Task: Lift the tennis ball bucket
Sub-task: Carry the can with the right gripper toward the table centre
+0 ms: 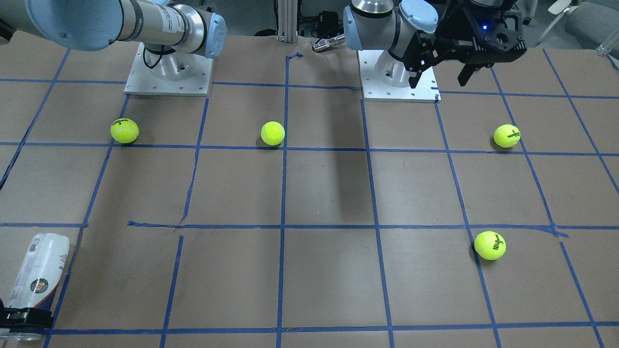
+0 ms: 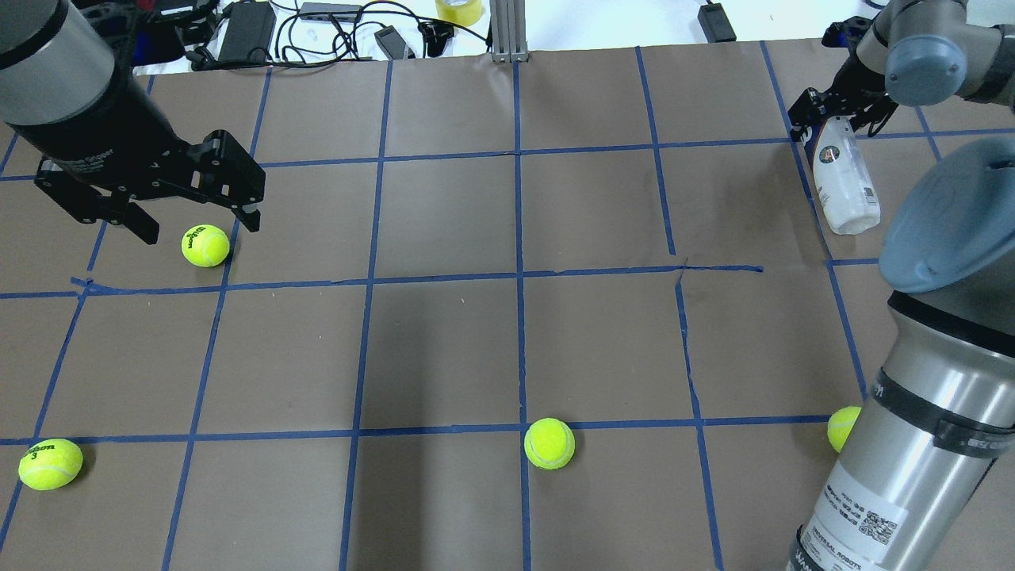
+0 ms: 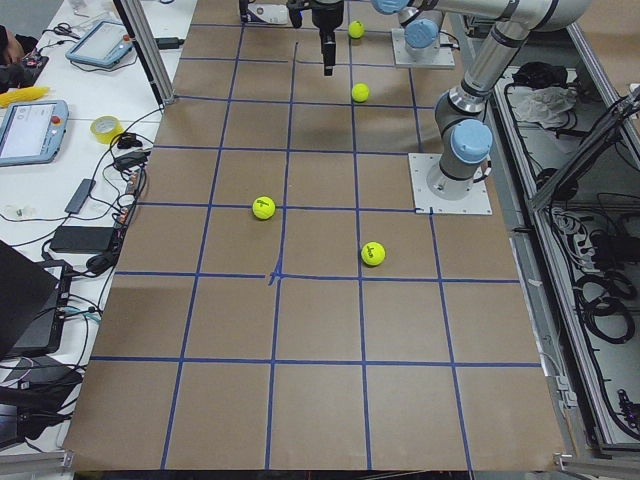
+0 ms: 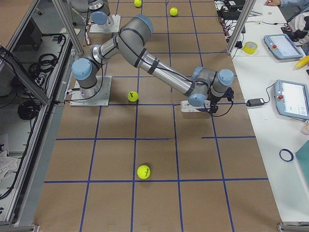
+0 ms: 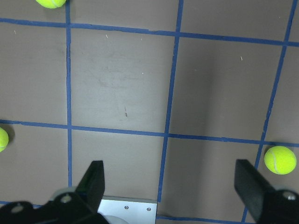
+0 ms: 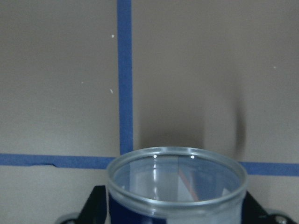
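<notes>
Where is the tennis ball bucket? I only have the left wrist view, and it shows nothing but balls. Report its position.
Observer: The tennis ball bucket lies on its side near the far edge of the table, on the robot's right.
Operator: Tell me what the right gripper is doing.
Observer: The right gripper straddles the bucket's far end, with fingers open on both sides.
Operator: Report the lid.
Observer: There is no lid on it. The right wrist view shows an open rim.

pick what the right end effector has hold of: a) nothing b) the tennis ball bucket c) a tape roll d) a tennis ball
a: the right end effector is still open around one end of the tennis ball bucket, whose clear rim shows in the right wrist view.
</notes>
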You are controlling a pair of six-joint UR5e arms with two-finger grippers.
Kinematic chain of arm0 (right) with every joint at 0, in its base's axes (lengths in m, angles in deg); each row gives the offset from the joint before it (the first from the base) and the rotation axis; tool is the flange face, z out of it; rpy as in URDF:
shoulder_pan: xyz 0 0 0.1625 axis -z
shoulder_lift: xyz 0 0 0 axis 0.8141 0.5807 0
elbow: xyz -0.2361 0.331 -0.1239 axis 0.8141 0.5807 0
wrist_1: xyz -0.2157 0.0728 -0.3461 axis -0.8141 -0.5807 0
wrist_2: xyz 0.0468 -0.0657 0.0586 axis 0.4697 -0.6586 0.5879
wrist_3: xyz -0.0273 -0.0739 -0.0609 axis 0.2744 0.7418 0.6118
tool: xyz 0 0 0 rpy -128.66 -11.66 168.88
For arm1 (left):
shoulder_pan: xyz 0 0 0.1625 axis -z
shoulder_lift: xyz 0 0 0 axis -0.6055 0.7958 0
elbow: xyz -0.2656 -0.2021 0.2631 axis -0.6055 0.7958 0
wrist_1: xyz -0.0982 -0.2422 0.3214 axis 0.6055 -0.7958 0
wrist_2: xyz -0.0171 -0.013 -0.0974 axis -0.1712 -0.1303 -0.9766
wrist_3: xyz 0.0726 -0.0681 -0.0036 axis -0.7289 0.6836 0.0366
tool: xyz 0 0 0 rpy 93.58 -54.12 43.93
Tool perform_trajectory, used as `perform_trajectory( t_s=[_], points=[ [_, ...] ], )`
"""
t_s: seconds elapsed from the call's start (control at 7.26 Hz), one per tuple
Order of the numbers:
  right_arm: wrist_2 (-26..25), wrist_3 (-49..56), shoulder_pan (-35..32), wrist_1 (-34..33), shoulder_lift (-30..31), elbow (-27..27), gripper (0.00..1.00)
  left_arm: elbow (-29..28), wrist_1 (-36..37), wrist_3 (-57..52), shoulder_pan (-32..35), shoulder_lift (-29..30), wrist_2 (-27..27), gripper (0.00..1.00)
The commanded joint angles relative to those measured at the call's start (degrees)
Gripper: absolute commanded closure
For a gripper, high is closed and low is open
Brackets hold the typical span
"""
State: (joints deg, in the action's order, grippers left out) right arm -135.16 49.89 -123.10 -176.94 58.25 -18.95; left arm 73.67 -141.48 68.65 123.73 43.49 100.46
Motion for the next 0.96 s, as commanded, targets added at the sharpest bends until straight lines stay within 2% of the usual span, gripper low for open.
perform_trajectory(
  t_s=[0.0, 0.14, 0.55, 0.83],
  points=[
    [0.0, 0.0, 0.0, -0.2, 0.0, -0.2, 0.28, 0.0, 0.0, 0.1, 0.0, 0.0, 0.0, 0.0],
    [0.1, -0.1, 0.0, -0.2, 0.3, 0.1, 0.43, 0.0, 0.0, 0.1, 0.0, 0.0, 0.0, 0.0],
    [-0.5, -0.8, -3.4, 0.6, 4.8, 0.1, 0.46, 0.0, -0.1, 0.1, 0.2, 0.0, 0.0, 0.0],
    [-0.5, -0.6, -11.0, 5.7, 10.3, -0.7, 0.46, 0.0, -0.1, 0.1, 0.2, 0.0, 0.0, 0.0]
  ],
)
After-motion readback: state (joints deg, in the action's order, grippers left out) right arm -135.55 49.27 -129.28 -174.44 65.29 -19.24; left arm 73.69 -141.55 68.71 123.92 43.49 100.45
